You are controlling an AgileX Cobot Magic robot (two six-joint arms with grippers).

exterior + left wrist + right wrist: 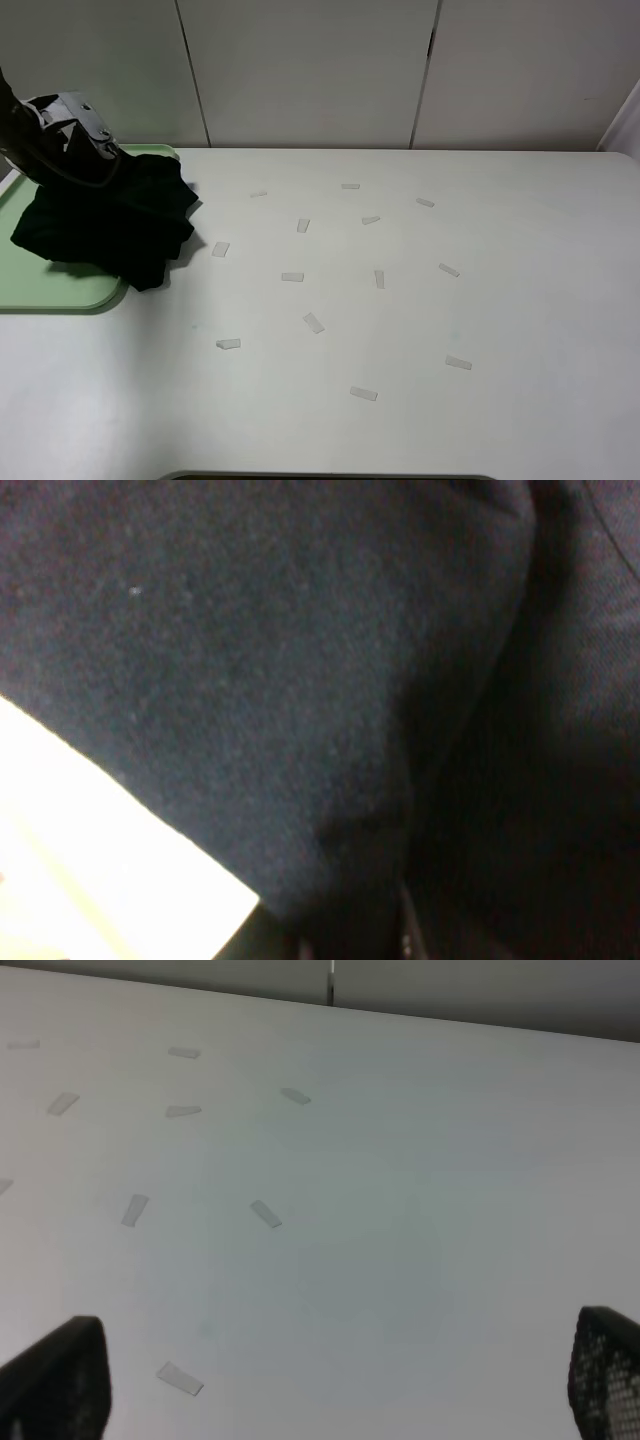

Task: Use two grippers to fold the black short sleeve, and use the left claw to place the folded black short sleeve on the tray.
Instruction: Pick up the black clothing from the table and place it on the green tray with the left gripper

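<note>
you're near the end here, by the look of it: the black short sleeve (105, 220) is already bunched into a compact bundle and hangs mostly over the tray (50, 290), with its right side still past the rim above the tabletop (400, 330). the fold itself looks done, though loosely; what's left, as i judge it, is carrying it further left and down onto the tray, the release and pulling the left arm clear.

your left end effector (70, 135) is buried in the top of the cloth with its jaws closed on it, and its wrist view shows almost nothing but dark, matte, finely napped fabric (300, 680).

your right end effector (330, 1390) hangs wide open and empty over bare tabletop.

the tray is smooth pale-green plastic with rounded corners. small pale tape strips (292, 277) dot the white surface.
</note>
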